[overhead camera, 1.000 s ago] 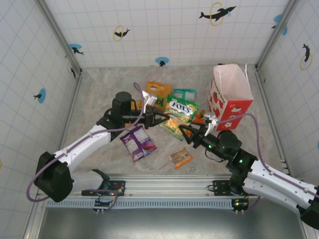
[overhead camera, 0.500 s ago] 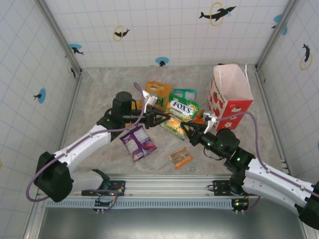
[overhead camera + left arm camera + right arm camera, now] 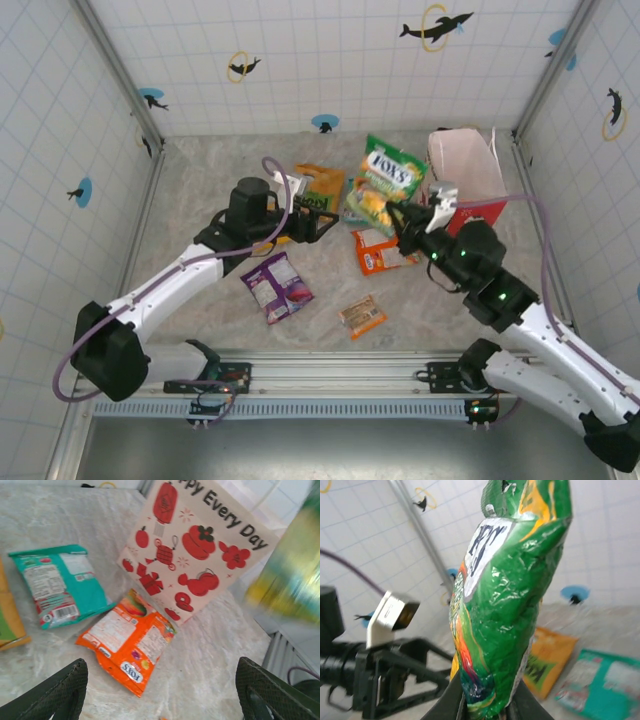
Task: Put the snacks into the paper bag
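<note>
Nearest me, the small clear orange-brown wrapped bar (image 3: 362, 316) lies on the bench (image 3: 200, 200). Farther out, my left gripper (image 3: 325, 222) stands wide, empty. My right gripper (image 3: 398, 215) pinches the glossy green packet (image 3: 385, 180), just left of the upright white-and-red paper bag (image 3: 465, 190), far right.

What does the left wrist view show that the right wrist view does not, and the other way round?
Left wrist: the paper bag with red prints, and the orange packet lying before it. Right wrist: the green packet pinched upright between the jaws of the right gripper. Both: the teal packet and the yellow-orange packet flat on the table.
</note>
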